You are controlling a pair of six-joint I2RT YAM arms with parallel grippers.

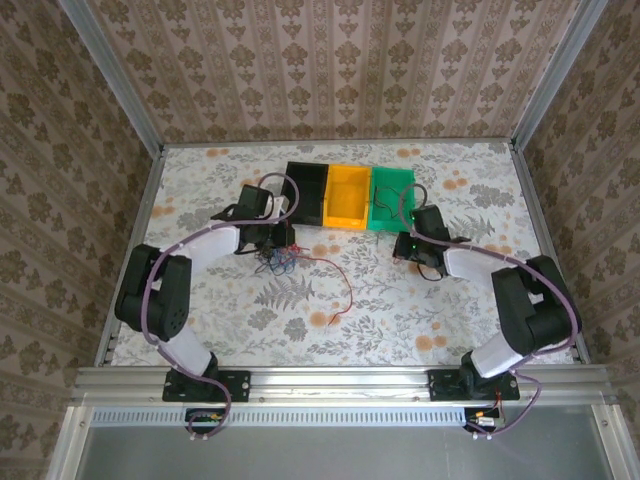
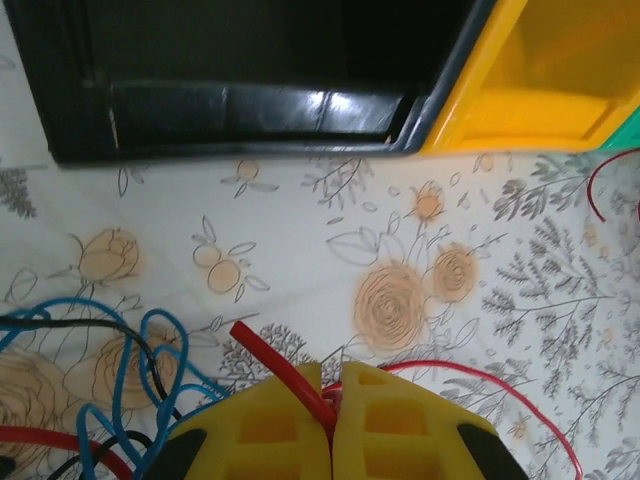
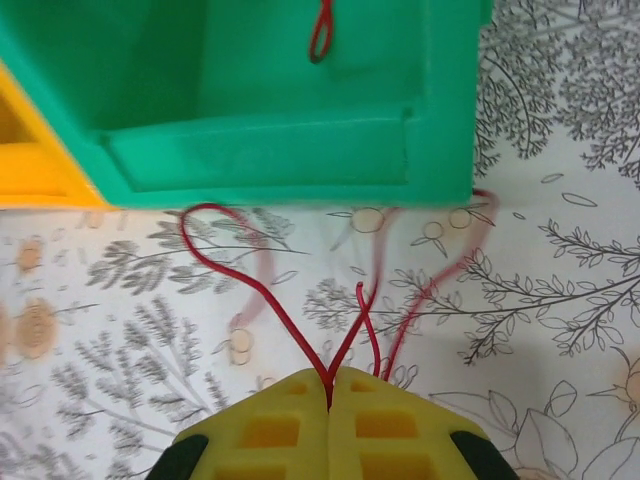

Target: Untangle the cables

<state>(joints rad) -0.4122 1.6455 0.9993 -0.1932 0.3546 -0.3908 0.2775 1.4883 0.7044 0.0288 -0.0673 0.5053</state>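
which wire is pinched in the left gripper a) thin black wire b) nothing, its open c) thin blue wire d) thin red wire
d: in the left wrist view the left gripper is shut on the thin red wire, which runs straight into the seam between its closed jaws.

Floral table [image 1: 215, 305] bears three bins [image 1: 346, 195] and, seemingly, tangled cables [image 1: 279, 262].
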